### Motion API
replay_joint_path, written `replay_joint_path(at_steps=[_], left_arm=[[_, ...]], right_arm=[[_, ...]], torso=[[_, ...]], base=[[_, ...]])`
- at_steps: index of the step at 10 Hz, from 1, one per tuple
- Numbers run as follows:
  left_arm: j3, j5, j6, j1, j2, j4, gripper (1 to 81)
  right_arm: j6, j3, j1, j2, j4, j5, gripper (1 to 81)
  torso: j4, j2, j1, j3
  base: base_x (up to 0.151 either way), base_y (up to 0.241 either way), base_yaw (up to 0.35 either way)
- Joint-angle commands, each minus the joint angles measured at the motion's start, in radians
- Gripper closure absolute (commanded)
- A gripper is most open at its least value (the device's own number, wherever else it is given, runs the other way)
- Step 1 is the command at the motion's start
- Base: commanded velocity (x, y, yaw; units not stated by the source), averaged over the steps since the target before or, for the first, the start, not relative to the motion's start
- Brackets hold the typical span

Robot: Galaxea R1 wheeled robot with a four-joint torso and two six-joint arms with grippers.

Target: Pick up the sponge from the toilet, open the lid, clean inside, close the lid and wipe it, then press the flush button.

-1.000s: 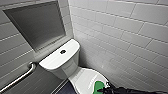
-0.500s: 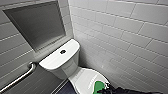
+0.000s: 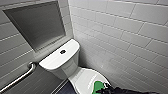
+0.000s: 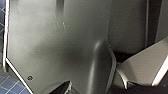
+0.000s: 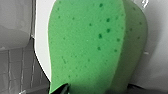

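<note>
Where the sponge (image 3: 98,86) is sitting: on the front part of the closed lid (image 3: 83,75), at the tip of the right gripper (image 3: 107,88).
Sponge surface: bright green foam, pitted with small dark pores in the right wrist view; its rounded outline is narrowing toward one end.
Right gripper: dark, coming in from the lower right of the head view and pinching the sponge.
Left gripper (image 4: 63,88): in front of a large smooth grey surface; whether it is spread or pressed together cannot be told.
Lid: white, smooth, rounded oval, lying flat over the bowl and catching a dull sheen.
Tank top (image 3: 53,61): white, flat, rectangular with rounded corners, sitting behind the lid.
Flush button (image 3: 63,51): small, dark and round, sitting at the middle of the tank top, well apart from the sponge.
Walls: glossy white rectangular tiles (image 3: 120,37) are running close along the toilet's right side; a flat grey framed panel (image 3: 37,23) is on the wall above the tank.
Grab bar (image 3: 20,76): round metal tube, slanting along the wall left of the tank.
Open room: the lid surface between sponge and tank is lying bare.
</note>
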Motion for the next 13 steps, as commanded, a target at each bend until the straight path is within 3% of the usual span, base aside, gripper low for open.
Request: replay_joint_path(at_steps=[1, 3, 5, 7, 10, 13], left_arm=[[0.004, 0.078, 0.003, 0.022, -0.007, 0.001, 1.0], [0.006, 0.080, 0.003, 0.025, -0.014, 0.001, 1.0], [0.006, 0.080, 0.003, 0.033, -0.019, 0.001, 1.0], [0.006, 0.083, 0.003, 0.033, -0.024, 0.001, 1.0], [0.006, 0.093, 0.003, 0.033, -0.025, 0.001, 1.0], [0.006, 0.110, 0.001, 0.033, -0.030, 0.001, 1.0]], right_arm=[[-0.012, 0.040, 0.056, 0.010, 0.008, 0.040, 1.0], [-0.029, 0.106, 0.001, 0.005, -0.053, 0.187, 1.0], [-0.029, 0.140, -0.050, 0.013, -0.095, 0.276, 1.0], [-0.029, 0.177, -0.108, 0.014, -0.179, 0.387, 1.0], [-0.028, 0.143, -0.171, 0.025, -0.239, 0.457, 1.0], [-0.028, 0.033, -0.200, 0.060, -0.274, 0.482, 1.0]], torso=[[0.000, 0.000, 0.000, 0.000], [0.000, 0.000, 0.000, 0.000], [0.000, 0.000, 0.000, 0.000], [0.000, 0.000, 0.000, 0.000], [0.000, 0.000, 0.000, 0.000], [0.000, 0.000, 0.000, 0.000]], base=[[0.000, 0.000, 0.000], [0.000, 0.000, 0.000], [0.000, 0.000, 0.000], [0.000, 0.000, 0.000], [0.000, 0.000, 0.000], [0.000, 0.000, 0.000]])
